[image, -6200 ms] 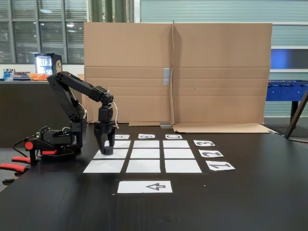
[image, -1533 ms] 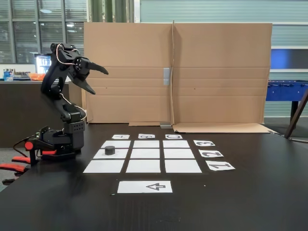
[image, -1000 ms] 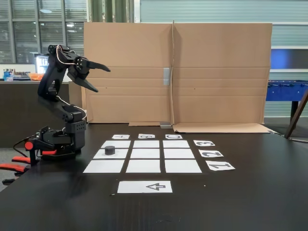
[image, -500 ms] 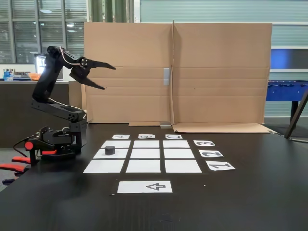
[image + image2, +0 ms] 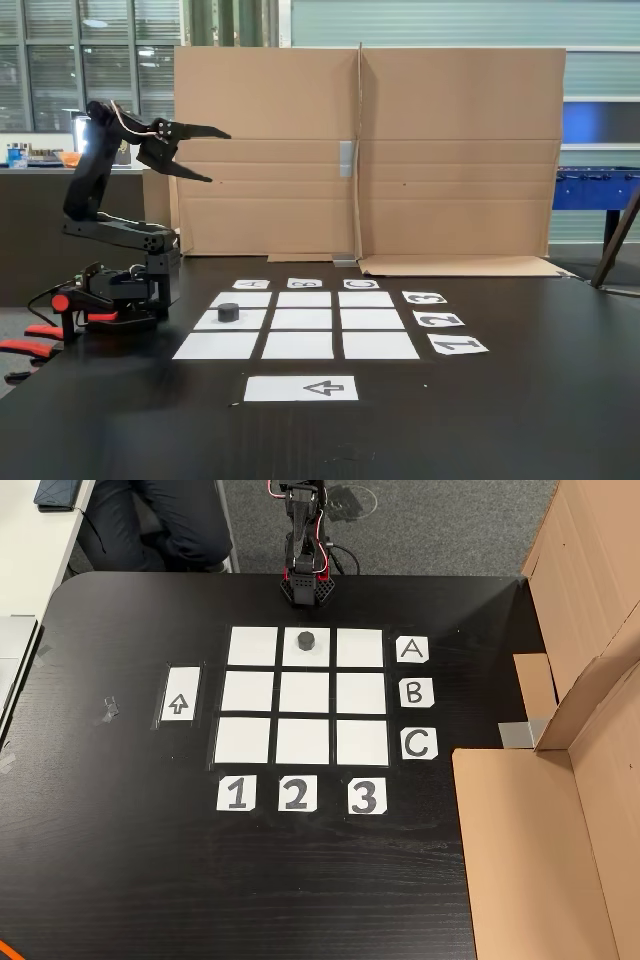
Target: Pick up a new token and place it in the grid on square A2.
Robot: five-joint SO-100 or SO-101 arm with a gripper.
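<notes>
A black table [image 5: 520, 400] stands before a tall folded cardboard screen [image 5: 450, 150], with office windows behind on the left of the fixed view. On the table lies the grid [image 5: 305, 695] of nine white paper rectangles, with letter labels A [image 5: 411, 650], B [image 5: 415, 692] and C [image 5: 419, 744] along one side and number labels 1 [image 5: 236, 794], 2 [image 5: 296, 795] and 3 [image 5: 365, 796] along another. A separate white sheet printed with an arrow [image 5: 180, 693] lies just beside the grid.

The token [image 5: 229, 312], a small black puck, sits flat on square A2 [image 5: 307, 658], the middle rectangle of the row nearest the arm's base [image 5: 303, 588]; in the other view it lies a little above the centre of that square [image 5: 306, 640].

The arm is folded back over its base at the left of the fixed view, and the gripper [image 5: 218, 155] is raised high in front of the cardboard, pointing to the right. Its two fingers are spread wide and hold nothing. The token lies well below the gripper, well apart from it.
</notes>
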